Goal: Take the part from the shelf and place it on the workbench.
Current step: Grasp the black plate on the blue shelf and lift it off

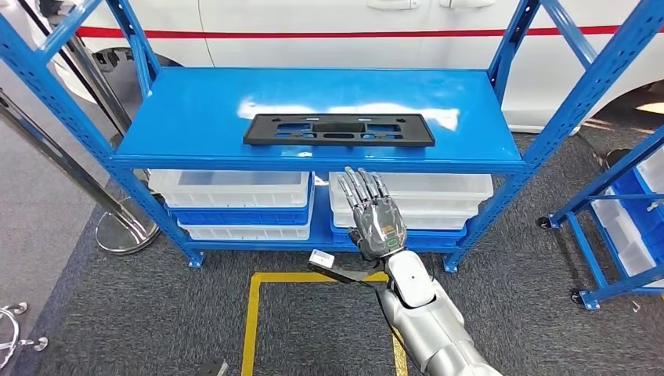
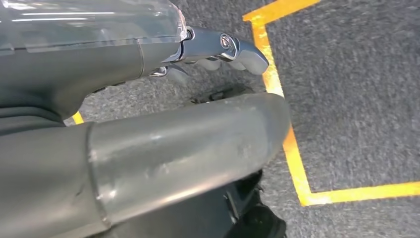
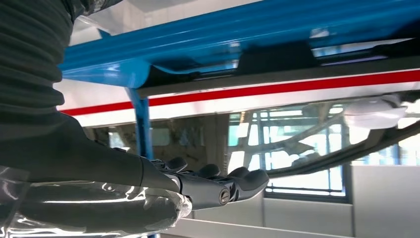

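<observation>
The part (image 1: 338, 129) is a long, flat black plastic plate with cut-outs. It lies across the front middle of the blue shelf (image 1: 196, 110). My right hand (image 1: 374, 215) is raised in front of the shelf's front edge, below and a little right of the part's middle. Its fingers are stretched out and apart and it holds nothing. In the right wrist view the same hand (image 3: 208, 186) points its fingers under the blue shelf beam (image 3: 237, 44). My left hand (image 2: 148, 124) hangs over the carpet, with the thumb apart from the fingers (image 2: 233, 49) and nothing in it.
White bins (image 1: 235, 188) sit stacked on the lower shelf level. A second blue rack (image 1: 618, 211) stands at the right, a chrome post base (image 1: 125, 231) at the left, and a white car (image 1: 352, 23) behind. Yellow tape (image 1: 254, 313) marks the grey carpet.
</observation>
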Controlling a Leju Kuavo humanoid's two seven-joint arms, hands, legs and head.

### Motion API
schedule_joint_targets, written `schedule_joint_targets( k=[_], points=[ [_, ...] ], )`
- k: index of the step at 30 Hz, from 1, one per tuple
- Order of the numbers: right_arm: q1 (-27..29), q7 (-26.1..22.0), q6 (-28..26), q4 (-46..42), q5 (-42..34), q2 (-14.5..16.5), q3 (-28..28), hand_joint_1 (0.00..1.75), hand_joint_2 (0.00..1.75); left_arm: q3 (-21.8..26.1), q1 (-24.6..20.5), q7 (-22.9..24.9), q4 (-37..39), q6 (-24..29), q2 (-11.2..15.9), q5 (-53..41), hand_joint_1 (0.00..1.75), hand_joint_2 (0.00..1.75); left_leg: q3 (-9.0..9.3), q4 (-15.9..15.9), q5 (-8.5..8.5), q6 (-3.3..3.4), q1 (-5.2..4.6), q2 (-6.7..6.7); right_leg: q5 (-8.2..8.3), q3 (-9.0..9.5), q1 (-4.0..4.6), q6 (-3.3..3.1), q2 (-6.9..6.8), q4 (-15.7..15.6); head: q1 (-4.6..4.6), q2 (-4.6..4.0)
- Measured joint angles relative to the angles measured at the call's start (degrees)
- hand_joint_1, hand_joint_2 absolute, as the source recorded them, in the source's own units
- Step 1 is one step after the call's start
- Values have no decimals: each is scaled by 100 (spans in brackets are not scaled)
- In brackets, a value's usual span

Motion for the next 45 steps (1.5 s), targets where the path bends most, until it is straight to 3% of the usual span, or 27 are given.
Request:
schedule_joint_targets(
  k=[2, 5, 6, 7, 9, 11, 14, 17, 18, 20, 21, 22, 23, 25, 26, 28, 32, 34, 36, 37, 38, 39, 41, 42, 43, 45],
  points=[
    [-6, -3, -1, -38, 1, 4, -10, 0, 175, 0, 1, -2, 0, 2, -1, 0, 0, 0, 62, -69, 11, 64, 29, 2, -140, -86, 3, 56, -6, 219, 0, 0],
    [23, -3, -1, -53, 1, 2, -38, 0, 175, 0, -9, -4, 0, 2, -3, 0, 0, 0, 110, -83, -24, 132, 26, 7, -552, -648, -6, 101, -9, 1235, 1, 0],
    [45, -3, -1, -53, 1, 1, -46, 0, 175, 0, -4, -4, 0, 2, -3, 0, 0, 0, 125, -76, -43, 139, 23, 6, -580, -814, -10, 109, -9, 1480, 1, 0],
    [62, -3, -1, -53, 1, 1, -51, 0, 175, 0, 2, -3, 0, 2, -3, 0, 0, 0, 145, -68, -65, 139, 21, 3, -499, -885, -15, 111, -10, 1528, 1, 0],
    [72, -3, -1, -56, 1, 1, -55, 0, 175, 0, 10, -3, 1, 1, -5, 0, 0, 0, 211, -42, -130, 120, 22, -4, -50, -686, -27, 94, -14, 979, 2, 0],
    [67, -3, -1, -61, 1, 1, -56, 0, 175, 0, 8, -3, 3, 0, -13, 0, 0, 0, 251, -8, -204, 75, 10, -10, 242, -378, -16, 50, -20, 300, 1, 0],
    [73, -3, -1, -68, 1, 4, -58, 0, 175, 0, 1, -4, 7, 0, -16, 0, 0, 0, 250, 1, -255, -23, -5, -7, 221, -273, 17, -23, -2, 40, -1, 0],
    [67, -3, -2, -82, 1, 11, -58, 0, 175, 0, -4, -7, 7, 1, -13, 0, 0, 0, 202, 191, -402, -123, 12, 1, 197, -181, -24, -118, -1, -22, -1, 0],
    [63, -3, -2, -86, 1, 16, -58, 0, 175, 0, -6, -8, 7, 1, -13, 0, 0, 0, 78, 455, -526, -150, 23, 3, 182, -144, -32, -148, -9, -39, -3, 0],
    [65, -3, -1, -86, 1, 25, -58, 0, 175, 0, 0, -9, 7, 1, -13, -1, 0, 0, -335, 1207, -802, -192, 36, 4, 134, -99, -27, -184, -16, -41, -3, 0],
    [74, -3, -1, -86, 1, 27, -58, 0, 175, -1, 10, -9, 8, 1, -13, -2, 0, 0, -526, 1499, -850, -204, 40, 4, 105, -74, -25, -189, -13, -39, -3, 0],
    [82, -3, -1, -85, 1, 27, -58, 0, 175, -1, 20, -10, 8, 1, -13, -7, 0, 0, -631, 1607, -794, -208, 41, 5, 73, -42, -24, -186, -8, -37, -3, 0],
    [88, -4, -1, -85, 1, 27, -58, 0, 175, -2, 27, -11, 9, 0, -13, -11, 0, 0, -623, 1490, -623, -202, 42, 5, 40, 2, -24, -177, -3, -35, -3, 0],
    [89, -9, -1, -85, 1, 32, -58, 0, 175, -4, 31, -13, 9, 0, -13, -17, 0, 0, -355, 779, -143, -157, 37, 6, -38, 113, -25, -151, 3, -36, -2, 0],
    [81, -13, -1, -84, 1, 34, -59, 0, 175, -5, 27, -14, 9, 0, -13, -18, 0, 0, -196, 422, 3, -124, 22, 6, -77, 151, -18, -126, 4, -34, -2, 0],
    [69, -18, -2, -84, 1, 42, -61, 0, 175, -15, 9, -18, 9, 0, -13, -19, 0, 0, -33, 55, 34, -50, -12, 4, -109, 183, -7, -61, 2, -33, -1, 0],
    [50, -52, -4, -102, 1, 50, -84, 0, 175, -34, 0, -20, 9, 4, -15, -19, 0, 0, 161, -117, -30, 90, 13, -10, -144, 166, -5, 59, -10, 143, 1, 0],
    [37, -60, -5, -114, -1, 53, -97, 0, 175, -38, -15, -21, 9, 3, -18, -18, 0, 0, 265, -151, -76, 145, 18, -9, -335, -150, -21, 96, -14, 693, 3, 0],
    [61, -67, -5, -115, -1, 51, -124, 0, 175, -42, -22, -20, 9, 2, -21, -17, 0, 0, 340, -150, -154, 172, 17, -10, -545, -654, -29, 119, -14, 1360, 2, 0],
    [83, -72, -5, -114, 0, 50, -139, 0, 175, -43, -16, -19, 9, 2, -22, -17, 0, 0, 393, -149, -201, 172, 17, -12, -547, -830, -33, 127, -16, 1502, 2, 0],
    [97, -77, -5, -114, 1, 50, -151, 0, 175, -44, -8, -19, 9, 2, -23, -17, 0, 0, 458, -148, -253, 165, 17, -15, -442, -906, -34, 134, -17, 1445, 2, 0],
    [102, -81, -5, -114, 1, 50, -159, 0, 175, -44, -2, -19, 10, 2, -27, -18, 0, 0, 539, -148, -314, 152, 17, -17, -226, -872, -35, 134, -19, 1187, 2, 0],
    [104, -87, -4, -113, 1, 50, -174, 0, 175, -46, 3, -18, 15, 2, -44, -18, 0, 0, 686, -140, -448, 107, 13, -21, 306, -678, -16, 88, -25, 442, 2, 0],
    [105, -90, -4, -110, 2, 50, -182, 0, 175, -48, -5, -17, 19, 2, -52, -18, 0, 0, 726, -142, -509, 73, 8, -22, 451, -600, 2, 52, -27, 172, 3, 0],
    [107, -92, -4, -110, 4, 50, -187, 0, 175, -49, -13, -15, 22, 2, -55, -17, 0, 0, 749, -153, -561, 37, 3, -23, 527, -562, 17, 14, -28, 27, 4, 0],
    [104, -99, -4, -113, 11, 52, -192, 0, 175, -51, -28, -11, 26, 2, -55, -17, 0, 0, 799, -144, -585, -35, -5, -21, 473, -518, 29, -57, -16, -18, 5, 0]
  ],
)
